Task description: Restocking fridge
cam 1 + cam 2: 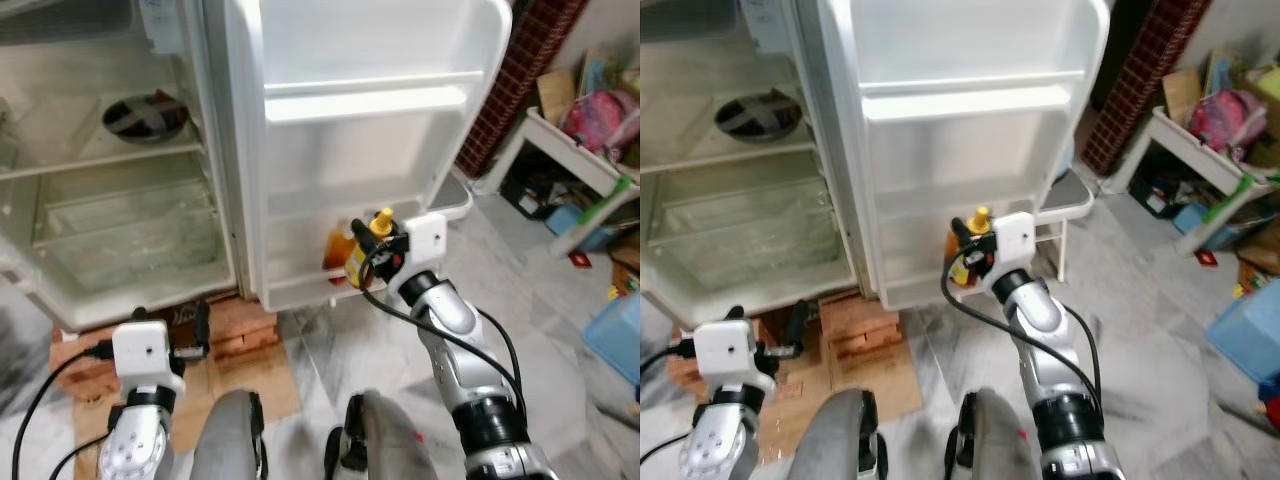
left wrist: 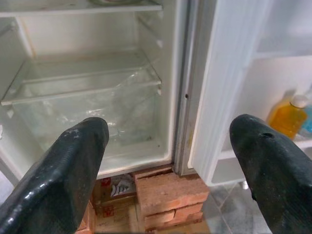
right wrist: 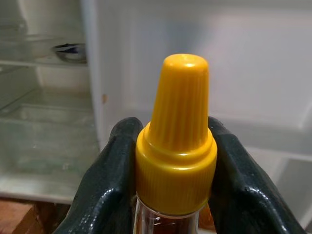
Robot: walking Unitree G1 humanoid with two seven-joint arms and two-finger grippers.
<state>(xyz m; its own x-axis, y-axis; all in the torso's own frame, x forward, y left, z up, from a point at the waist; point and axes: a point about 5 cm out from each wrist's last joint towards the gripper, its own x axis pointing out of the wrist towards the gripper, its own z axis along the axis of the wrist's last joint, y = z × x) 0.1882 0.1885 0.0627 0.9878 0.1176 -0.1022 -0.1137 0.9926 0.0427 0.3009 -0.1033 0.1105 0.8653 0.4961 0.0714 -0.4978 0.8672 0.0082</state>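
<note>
Right gripper [image 1: 372, 252] pinches yellow-capped clear bottle of amber liquid [image 3: 176, 146] below cap, long axis upright. Bottle sits just before white fridge door's bottom shelf [image 1: 300, 290], beside orange bottle [image 2: 287, 118] already there. Left gripper [image 2: 170, 161] spread, idle, farther off.

No text, brand or number can be read; the print on the cardboard [image 2: 117, 187] beside the bricks [image 2: 168, 195] is too blurred.

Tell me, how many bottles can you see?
3. One yellow-capped bottle is pinched in the right gripper; one orange and one light-blue bottle stand on the bottom door shelf. More could be hidden.
</note>
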